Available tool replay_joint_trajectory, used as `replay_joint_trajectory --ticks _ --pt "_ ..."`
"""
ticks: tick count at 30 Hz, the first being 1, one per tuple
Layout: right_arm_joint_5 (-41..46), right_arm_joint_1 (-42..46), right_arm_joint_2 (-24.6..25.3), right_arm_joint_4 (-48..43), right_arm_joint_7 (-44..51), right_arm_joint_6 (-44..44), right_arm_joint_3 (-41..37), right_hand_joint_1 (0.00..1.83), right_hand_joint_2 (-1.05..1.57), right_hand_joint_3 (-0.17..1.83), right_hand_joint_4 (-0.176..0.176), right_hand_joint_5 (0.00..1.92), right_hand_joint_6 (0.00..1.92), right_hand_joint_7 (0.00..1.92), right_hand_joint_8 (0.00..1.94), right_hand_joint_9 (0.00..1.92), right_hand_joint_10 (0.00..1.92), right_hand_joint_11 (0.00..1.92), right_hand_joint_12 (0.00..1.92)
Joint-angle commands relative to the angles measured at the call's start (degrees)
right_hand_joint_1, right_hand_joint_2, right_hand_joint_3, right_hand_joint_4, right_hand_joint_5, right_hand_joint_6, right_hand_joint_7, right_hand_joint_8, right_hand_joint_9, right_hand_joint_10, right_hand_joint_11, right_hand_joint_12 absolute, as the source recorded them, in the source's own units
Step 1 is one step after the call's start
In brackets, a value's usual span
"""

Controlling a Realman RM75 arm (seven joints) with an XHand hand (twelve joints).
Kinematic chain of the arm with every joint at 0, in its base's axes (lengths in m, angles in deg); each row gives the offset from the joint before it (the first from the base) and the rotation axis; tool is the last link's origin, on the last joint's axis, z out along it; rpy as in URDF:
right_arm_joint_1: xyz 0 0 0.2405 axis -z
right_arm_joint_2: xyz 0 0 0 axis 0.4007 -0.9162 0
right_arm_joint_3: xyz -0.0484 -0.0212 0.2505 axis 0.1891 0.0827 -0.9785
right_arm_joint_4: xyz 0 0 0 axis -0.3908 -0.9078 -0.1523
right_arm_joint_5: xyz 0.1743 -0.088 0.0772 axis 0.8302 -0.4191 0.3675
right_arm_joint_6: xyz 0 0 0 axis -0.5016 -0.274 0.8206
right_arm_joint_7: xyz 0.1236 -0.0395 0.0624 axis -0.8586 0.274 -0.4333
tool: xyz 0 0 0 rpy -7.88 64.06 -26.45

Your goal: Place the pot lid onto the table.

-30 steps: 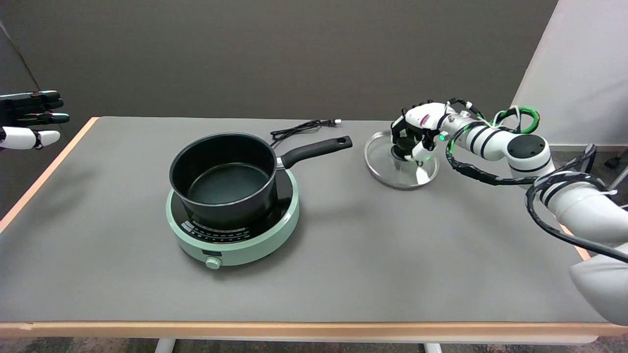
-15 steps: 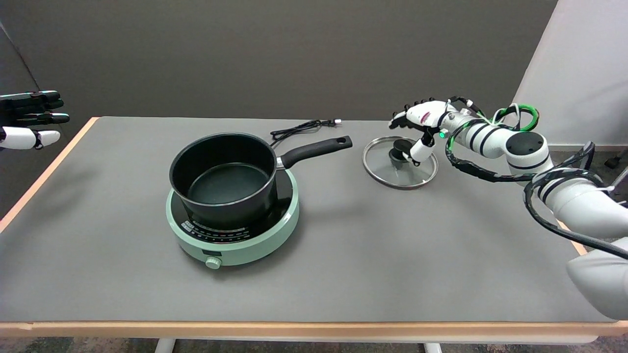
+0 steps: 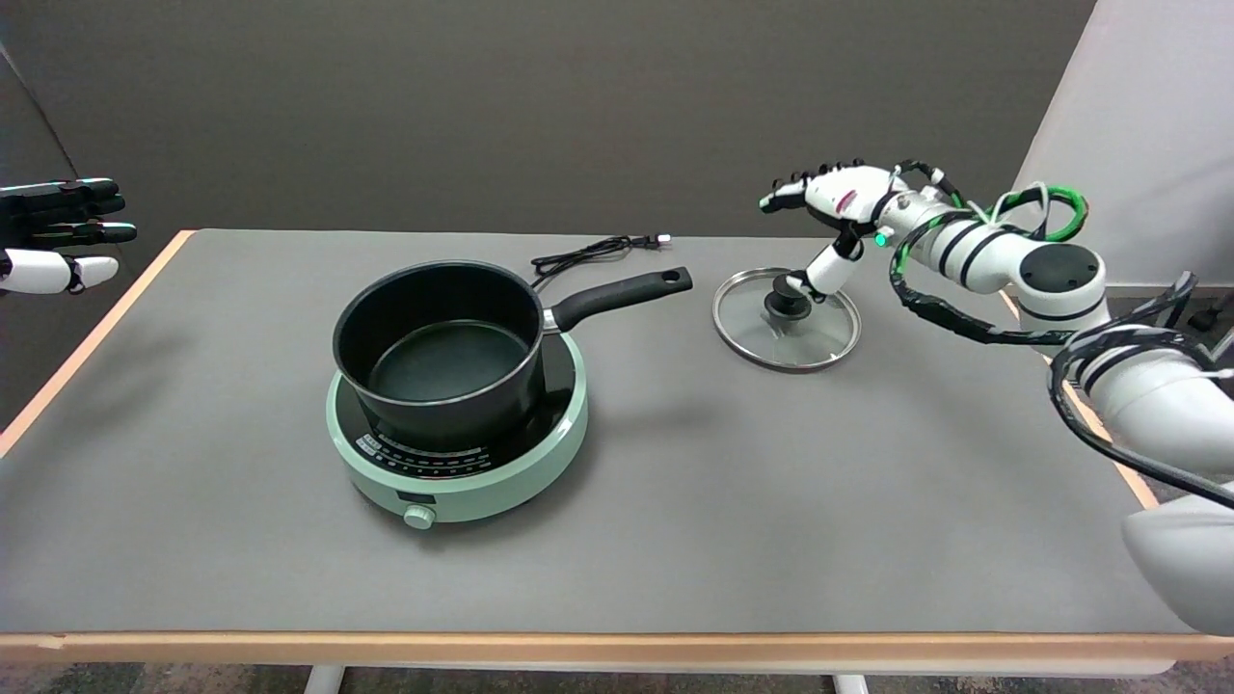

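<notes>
Lid (image 3: 786,318) of clear glass with a metal rim and a black knob lies flat on the grey bench (image 3: 675,501), to the right of the pot and apart from it, just past the tip of the pot's handle.

Going from left to right with the pot as the landmark: well to the left of the pot, beyond the bench's left edge, the idle left hand (image 3: 58,236) hangs in the air, its fingers stretched out level. The pot (image 3: 439,347) itself is black and stands upright on a pale green round hotplate (image 3: 458,458), whose knob faces the near edge of the bench. The pot's black handle (image 3: 622,294) points to the right and slightly away. Behind the pot, a black power cord (image 3: 588,253) lies coiled on the bench.

To the right of the pot, above the far right part of the lid, the right hand (image 3: 834,207) is raised off the bench with its fingers (image 3: 783,200) spread and stretched out to the left, holding nothing. One white finger points down and ends right at the lid's knob; whether it touches the knob cannot be told. The white right arm (image 3: 1041,280), wrapped in black and green cables, reaches in from further right of the pot.
</notes>
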Motion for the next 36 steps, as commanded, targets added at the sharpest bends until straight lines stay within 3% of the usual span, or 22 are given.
replay_joint_trajectory --ticks 1,10,21,36 --pt "5.6 15.5 -2.1 -25.5 -0.1 -3.9 -18.1 0.88 0.43 1.01 0.061 0.36 0.15 0.42 0.17 0.44 0.30 0.28 0.66" --pt "5.4 24.6 -0.9 -39.1 0.4 -4.1 -22.8 0.86 0.45 0.99 0.052 0.40 0.16 0.48 0.17 0.49 0.34 0.30 0.72" --pt "2.5 33.5 7.1 -54.0 0.5 -0.9 -31.3 0.85 0.46 0.97 0.040 0.41 0.17 0.51 0.18 0.51 0.37 0.32 0.76" --pt "29.4 34.5 15.0 -53.8 5.4 -0.6 -40.6 0.84 0.46 0.97 -0.001 0.39 0.16 0.42 0.18 0.40 0.35 0.26 0.68"
